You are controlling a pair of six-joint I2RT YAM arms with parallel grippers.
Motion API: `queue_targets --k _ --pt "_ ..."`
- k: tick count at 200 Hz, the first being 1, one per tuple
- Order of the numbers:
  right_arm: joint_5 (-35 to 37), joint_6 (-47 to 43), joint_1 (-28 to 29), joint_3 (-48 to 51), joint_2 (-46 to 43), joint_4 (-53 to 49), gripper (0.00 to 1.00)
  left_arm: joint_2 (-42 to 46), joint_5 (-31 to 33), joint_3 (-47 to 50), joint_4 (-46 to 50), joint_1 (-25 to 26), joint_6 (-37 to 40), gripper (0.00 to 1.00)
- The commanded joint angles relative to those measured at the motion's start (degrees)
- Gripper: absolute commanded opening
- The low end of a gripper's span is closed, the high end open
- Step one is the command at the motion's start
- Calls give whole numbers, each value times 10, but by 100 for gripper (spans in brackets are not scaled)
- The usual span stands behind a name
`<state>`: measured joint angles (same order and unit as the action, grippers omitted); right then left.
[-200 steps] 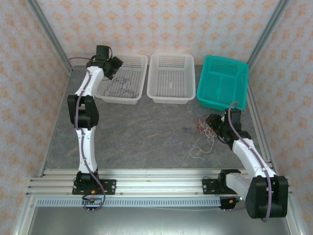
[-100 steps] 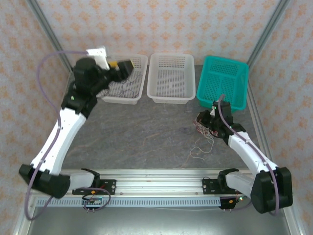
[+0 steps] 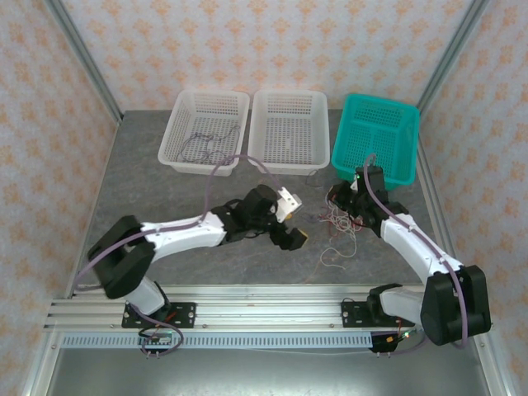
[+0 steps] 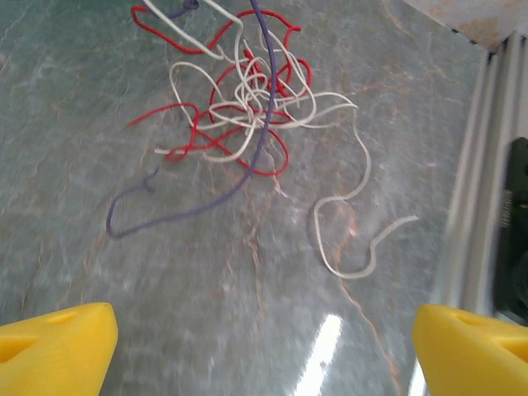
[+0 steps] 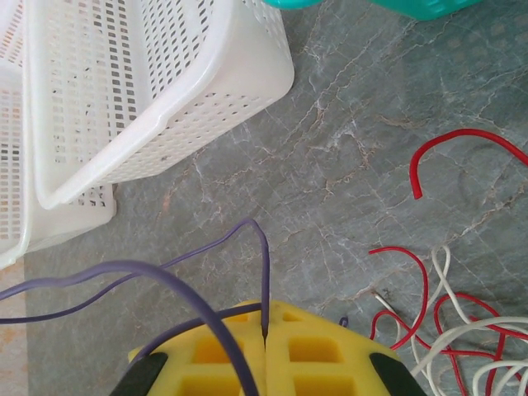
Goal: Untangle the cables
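Bright, even overhead light; shadows faint and soft. In the left wrist view, 1 white glare streak lies on the tabletop point(image 4: 326, 334) and the cables point(image 4: 247, 107) look slightly motion-blurred.

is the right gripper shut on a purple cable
Yes, in the right wrist view the right gripper is closed tight, with the thin purple cable pinched in the seam between its halves.
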<state>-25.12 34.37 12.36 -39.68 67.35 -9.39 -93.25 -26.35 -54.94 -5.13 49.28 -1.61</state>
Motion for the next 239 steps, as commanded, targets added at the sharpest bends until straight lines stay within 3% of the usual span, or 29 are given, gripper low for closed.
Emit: queue_targets --k 1,36,59,83,106,124,138,153,179,214,239 --pt "1 14 3 -12 -10 7 0 -54 65 -65 -71 18 43 94" --pt "5 20 4 -14 -15 -3 0 -135 108 -114 -137 21 10 95" --pt "6 26 4 -16 -13 -14 0 -174 117 -143 -155 21 -27 83" --pt "24 33 4 -9 -10 -18 0 -195 102 -163 -148 20 -54 50" --pt "56 42 4 2 -8 -16 1 -179 79 -150 -152 11 -84 0" --pt "97 27 4 13 -2 -18 8 -134 43 -126 -164 -6 -132 0" --pt "129 7 4 22 2 -24 23 -84 15 -108 -171 -19 -168 0" --pt "155 -4 4 35 26 -23 29 -28 15 -100 -145 -32 -185 0" --pt "169 2 4 62 59 11 34 60 52 -109 -63 -55 -194 0" --pt "162 8 4 67 108 31 37 142 73 -130 -28 -101 -232 0" --pt "162 9 4 64 133 35 41 177 92 -183 12 -159 -251 0"
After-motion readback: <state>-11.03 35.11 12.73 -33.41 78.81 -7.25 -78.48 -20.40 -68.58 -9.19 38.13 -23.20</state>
